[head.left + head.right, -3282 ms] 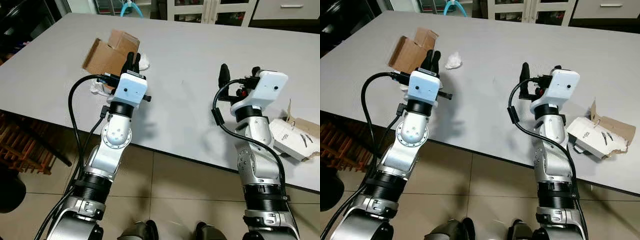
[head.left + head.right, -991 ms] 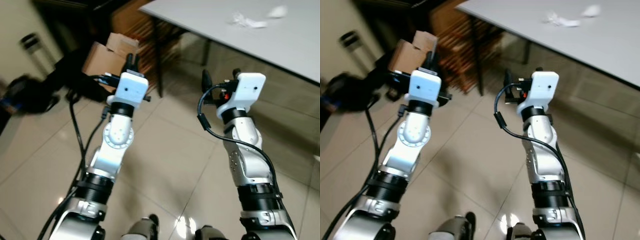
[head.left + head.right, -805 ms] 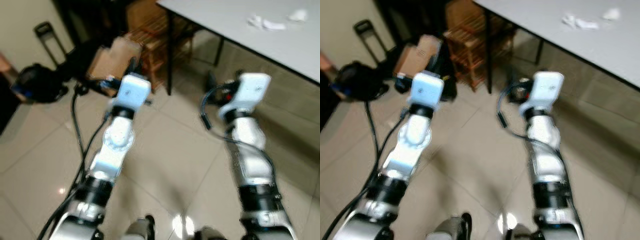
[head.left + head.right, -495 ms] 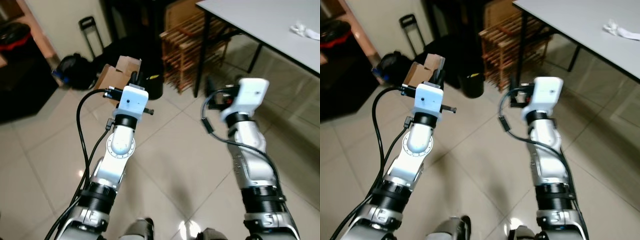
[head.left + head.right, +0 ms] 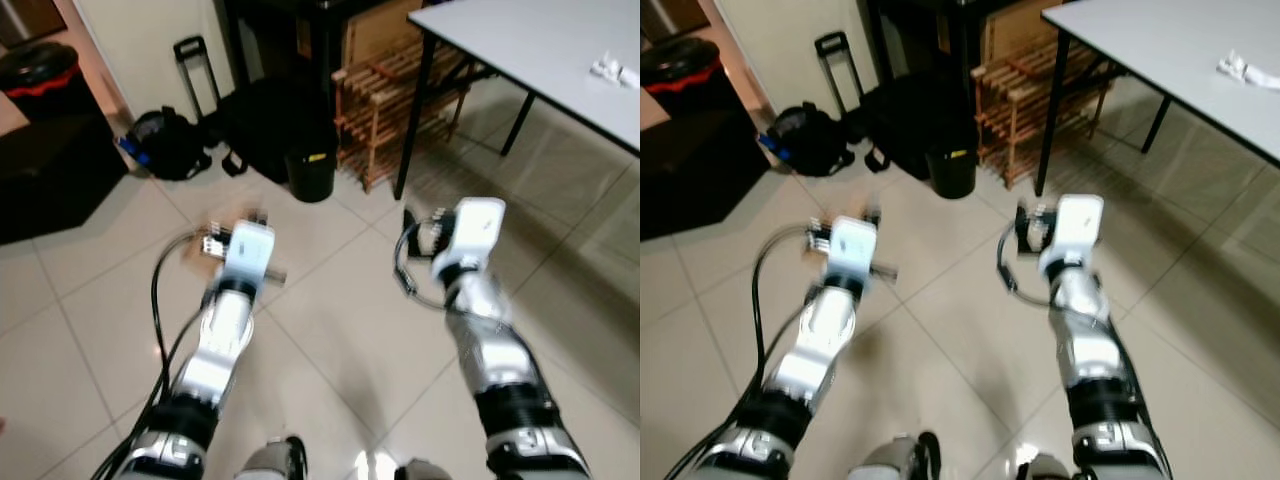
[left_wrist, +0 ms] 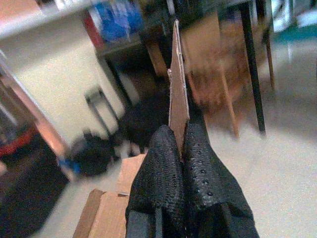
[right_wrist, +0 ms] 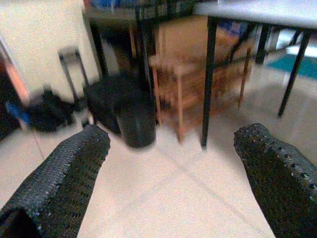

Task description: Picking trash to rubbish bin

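Observation:
My left gripper (image 5: 252, 216) is shut on a brown cardboard box (image 5: 203, 246), blurred and high over the tiled floor. In the left wrist view the black fingers (image 6: 168, 163) pinch a thin cardboard flap (image 6: 178, 84), and more of the box (image 6: 111, 208) lies beneath them. My right gripper (image 5: 410, 220) is held open and has nothing in it; its gap (image 7: 173, 136) faces a small black bin (image 7: 134, 124). That small black bin (image 5: 312, 172) stands on the floor ahead, beside a wooden rack (image 5: 385, 100). White crumpled trash (image 5: 612, 68) lies on the grey table (image 5: 540, 40).
A black backpack (image 5: 165, 145) and a trolley handle (image 5: 192, 62) stand by the wall at the left. A black bin with a red band (image 5: 35, 72) sits at the far left behind a dark cabinet. Black table legs (image 5: 415, 120) rise to the right of the small bin.
The camera has moved on over the floor and both arms sit lower in the picture. The table has slid to the right edge. The left gripper still holds the cardboard.

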### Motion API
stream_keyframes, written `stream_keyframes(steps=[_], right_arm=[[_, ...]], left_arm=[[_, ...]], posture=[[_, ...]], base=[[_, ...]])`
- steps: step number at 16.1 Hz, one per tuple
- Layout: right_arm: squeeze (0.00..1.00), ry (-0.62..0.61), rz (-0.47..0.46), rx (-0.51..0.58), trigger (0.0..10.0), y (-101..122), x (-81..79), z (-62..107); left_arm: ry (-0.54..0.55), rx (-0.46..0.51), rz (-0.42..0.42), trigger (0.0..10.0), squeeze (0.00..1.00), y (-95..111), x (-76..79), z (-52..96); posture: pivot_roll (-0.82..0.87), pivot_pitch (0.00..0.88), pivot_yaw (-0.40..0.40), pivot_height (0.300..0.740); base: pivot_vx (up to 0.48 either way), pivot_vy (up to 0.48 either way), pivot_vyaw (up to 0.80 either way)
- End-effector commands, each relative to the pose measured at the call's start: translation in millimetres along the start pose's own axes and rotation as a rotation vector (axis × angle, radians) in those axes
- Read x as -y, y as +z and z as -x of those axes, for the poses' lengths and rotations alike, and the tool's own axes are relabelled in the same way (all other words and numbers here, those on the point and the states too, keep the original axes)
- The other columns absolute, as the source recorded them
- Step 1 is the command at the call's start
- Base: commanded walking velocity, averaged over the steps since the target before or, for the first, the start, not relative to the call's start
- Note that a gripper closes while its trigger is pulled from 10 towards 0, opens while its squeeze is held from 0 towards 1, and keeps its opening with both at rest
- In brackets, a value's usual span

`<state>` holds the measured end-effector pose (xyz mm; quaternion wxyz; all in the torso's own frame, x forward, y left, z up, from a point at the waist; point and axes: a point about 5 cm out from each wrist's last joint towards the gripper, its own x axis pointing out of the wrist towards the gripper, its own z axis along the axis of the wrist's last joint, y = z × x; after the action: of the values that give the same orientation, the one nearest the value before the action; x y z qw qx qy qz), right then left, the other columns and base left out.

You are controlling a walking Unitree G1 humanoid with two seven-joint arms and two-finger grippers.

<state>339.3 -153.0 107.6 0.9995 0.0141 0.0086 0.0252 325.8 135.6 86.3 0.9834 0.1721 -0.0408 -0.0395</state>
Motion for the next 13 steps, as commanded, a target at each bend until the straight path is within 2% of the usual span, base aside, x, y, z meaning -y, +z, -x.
stream_keyframes(steps=[1, 2, 4, 5, 8, 11, 13], right_arm=[[0.0, -0.005, 0.028, -0.082, 10.0, -23, 6.2, 6.0], [0.0, -0.006, 0.032, -0.108, 10.0, -30, 7.8, 7.9], [0.0, -0.011, 0.026, -0.257, 10.0, -66, 14.0, 22.2], [0.0, -0.008, 0.033, -0.29, 10.0, -73, 14.5, 25.9], [0.0, -0.026, 0.077, -0.52, 10.0, -123, 24.4, 61.0], [0.0, -0.057, 0.089, -0.685, 10.0, -152, 33.3, 93.1], [0.0, -0.066, 0.076, -0.749, 10.0, -163, 36.2, 107.1]], left_arm=[[-0.024, -0.108, 0.011, 10.0, 0.0, -26, -0.4, 11.0], [-0.025, -0.141, 0.024, 10.0, 0.0, -32, -0.1, 13.9], [-0.073, -0.288, 0.015, 10.0, 0.0, -62, 5.7, 30.9], [-0.077, -0.322, 0.027, 10.0, 0.0, -68, 6.5, 35.0], [-0.139, -0.532, 0.016, 10.0, 0.0, -104, 11.5, 64.5], [-0.148, -0.706, 0.023, 10.0, 0.0, -129, 10.6, 94.4], [-0.135, -0.768, 0.04, 10.0, 0.0, -138, 8.9, 107.5]], posture=[[-0.04, 0.181, 0.064, 0.74], [-0.04, 0.181, 0.064, 0.74], [-0.03, 0.182, 0.062, 0.74], [-0.03, 0.181, 0.061, 0.74], [-0.03, 0.174, 0.057, 0.74], [-0.02, 0.172, 0.057, 0.74], [-0.03, 0.175, 0.061, 0.74]], base=[[0.0, 0.0, 0.0], [0.0, 0.0, 0.0], [0.0, 0.0, 0.0], [0.0, 0.0, 0.0], [0.0, 0.0, 0.0], [0.0, 0.0, 0.0], [0.0, 0.0, 0.0]])
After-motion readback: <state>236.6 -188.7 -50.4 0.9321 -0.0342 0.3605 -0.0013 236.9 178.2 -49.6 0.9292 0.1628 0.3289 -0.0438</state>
